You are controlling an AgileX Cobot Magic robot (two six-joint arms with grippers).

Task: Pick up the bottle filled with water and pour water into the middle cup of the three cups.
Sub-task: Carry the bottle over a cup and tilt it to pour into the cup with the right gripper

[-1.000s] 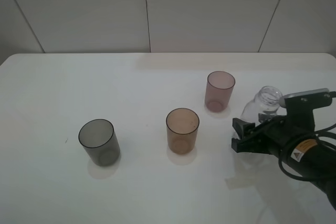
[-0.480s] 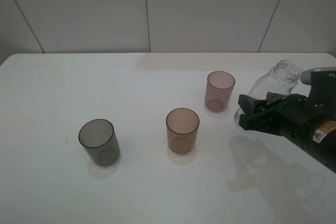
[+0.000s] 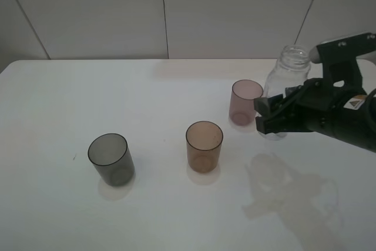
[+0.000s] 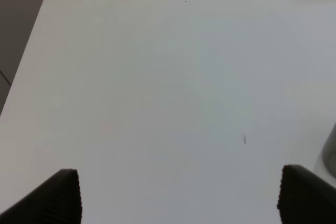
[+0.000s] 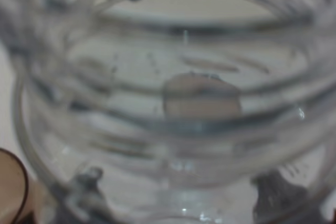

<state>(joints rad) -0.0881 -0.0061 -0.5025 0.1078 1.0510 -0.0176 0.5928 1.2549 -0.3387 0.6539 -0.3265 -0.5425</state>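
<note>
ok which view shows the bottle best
The exterior high view: the bottle shows almost whole, held in the right gripper. The right wrist view gives a blurred close-up of its wall; the left wrist view misses it.

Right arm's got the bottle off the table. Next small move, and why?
Probably tilt the bottle left, until its neck is above the mauve-pink cup. The right end effector holds it upright and lifted, just right of the mauve-pink cup, so tilting here would likely miss the target.
</note>
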